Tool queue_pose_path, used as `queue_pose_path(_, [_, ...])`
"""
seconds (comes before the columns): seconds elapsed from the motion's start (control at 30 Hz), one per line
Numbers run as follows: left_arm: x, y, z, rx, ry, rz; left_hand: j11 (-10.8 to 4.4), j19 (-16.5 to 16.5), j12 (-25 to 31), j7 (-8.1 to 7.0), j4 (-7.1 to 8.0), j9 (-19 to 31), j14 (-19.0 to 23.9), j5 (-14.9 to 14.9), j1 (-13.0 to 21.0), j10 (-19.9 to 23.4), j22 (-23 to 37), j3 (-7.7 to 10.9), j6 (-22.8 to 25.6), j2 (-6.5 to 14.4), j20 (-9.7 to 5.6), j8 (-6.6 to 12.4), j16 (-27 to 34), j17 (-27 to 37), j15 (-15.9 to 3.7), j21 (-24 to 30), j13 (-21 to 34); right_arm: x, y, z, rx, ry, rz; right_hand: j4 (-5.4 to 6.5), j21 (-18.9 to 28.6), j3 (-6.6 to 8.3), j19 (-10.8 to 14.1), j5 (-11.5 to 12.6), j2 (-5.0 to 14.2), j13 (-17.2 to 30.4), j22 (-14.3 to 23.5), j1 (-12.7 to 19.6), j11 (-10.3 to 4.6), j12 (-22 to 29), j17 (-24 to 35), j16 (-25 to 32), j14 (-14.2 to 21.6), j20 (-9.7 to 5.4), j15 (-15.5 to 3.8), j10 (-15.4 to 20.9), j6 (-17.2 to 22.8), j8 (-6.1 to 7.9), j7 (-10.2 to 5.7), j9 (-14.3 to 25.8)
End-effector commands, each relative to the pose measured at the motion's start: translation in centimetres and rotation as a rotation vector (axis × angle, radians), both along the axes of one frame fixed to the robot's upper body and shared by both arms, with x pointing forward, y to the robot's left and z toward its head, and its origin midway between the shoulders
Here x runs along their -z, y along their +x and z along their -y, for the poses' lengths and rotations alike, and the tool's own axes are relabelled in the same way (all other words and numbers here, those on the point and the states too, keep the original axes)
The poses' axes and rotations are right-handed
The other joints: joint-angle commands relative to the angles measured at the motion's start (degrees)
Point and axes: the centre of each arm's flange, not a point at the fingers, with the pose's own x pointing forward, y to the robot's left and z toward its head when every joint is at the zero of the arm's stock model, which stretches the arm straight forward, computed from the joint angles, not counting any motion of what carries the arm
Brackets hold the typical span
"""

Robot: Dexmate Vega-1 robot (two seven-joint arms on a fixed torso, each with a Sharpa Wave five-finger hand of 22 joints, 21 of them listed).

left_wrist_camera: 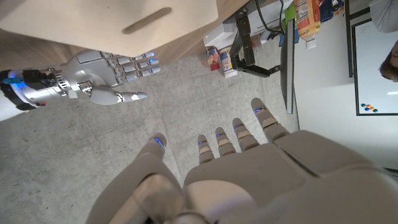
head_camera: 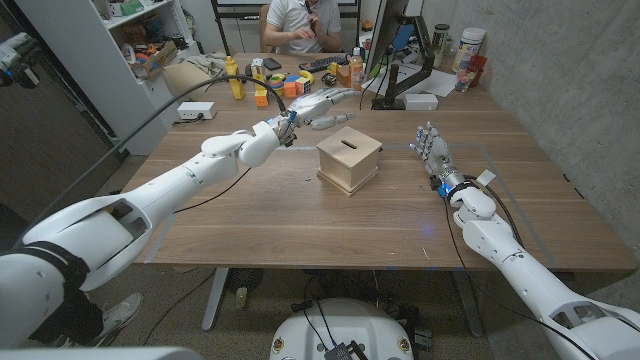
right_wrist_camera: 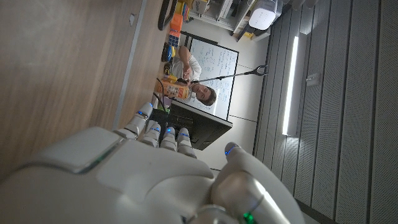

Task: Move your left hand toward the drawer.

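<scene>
My left hand [head_camera: 318, 103], fingers spread and holding nothing, hovers just beyond the wooden drawer box [head_camera: 349, 159] at the worktop's middle; the approach looks nearly complete. My right hand [head_camera: 432, 148] waits open toward the right edge.

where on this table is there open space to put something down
Bare wood runs along the near edge of the table, between the wooden box and the right hand, and left of the left hand. The far edge is crowded with bottles and clutter.

Office-lab: whiteboard [right_wrist_camera: 214, 62], monitor [head_camera: 378, 38], cluttered shelves [head_camera: 150, 40]
</scene>
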Motion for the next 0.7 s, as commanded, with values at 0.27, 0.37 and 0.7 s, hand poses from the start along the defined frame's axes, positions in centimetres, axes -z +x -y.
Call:
queue_pose_path(0.27, [3.0,2.4,2.2,0.017,0.132,-0.146,-0.15,-0.3,-0.4,-0.03,0.11,0.1,-1.1,0.4,-0.3,-0.7,0.0,-0.62,0.0,-0.8,-0.09,-0.44,-0.4,0.2,-0.81,-0.4,0.2,-0.2,0.5,0.2,-0.003,0.0,-0.004,-0.2,-0.4,-0.14,0.4,0.2,3.14,0.3,0.1,-0.1,-0.18,0.4,0.2,0.4,0.3,-4.0,-1.78,0.3,0.1,0.2,0.16,0.2])
queue_pose_path(0.37, [3.2,2.5,2.3,0.017,0.135,-0.15,-0.09,-0.4,-0.4,-0.03,0.14,0.1,-1.1,0.4,-0.4,-0.9,0.0,-0.73,-0.1,-0.9,-0.17,-0.48,-0.4,0.2,-0.77,-0.5,0.2,-0.1,0.6,0.3,-0.005,0.008,-0.007,-0.2,-0.4,-0.16,0.4,0.2,3.13,0.3,0.1,-0.1,-0.07,0.4,0.2,0.4,0.3,-3.97,-1.78,0.2,0.1,0.21,0.13,0.2])
queue_pose_path(0.7, [3.5,2.7,2.5,0.019,0.146,-0.176,-0.05,-0.5,-0.5,-0.03,0.29,0.2,-1.3,0.4,-0.8,-1.1,0.1,-1.06,-0.3,-1.1,-0.41,-0.6,-0.5,0.3,-0.84,-0.8,0.2,-0.2,0.8,0.4,-0.007,0.002,-0.007,-0.2,-0.6,-0.21,0.5,0.2,3.12,0.3,0.2,-0.1,-0.09,0.4,0.2,0.4,0.2,-3.95,-1.62,0.3,0.1,0.17,0.13,0.2])
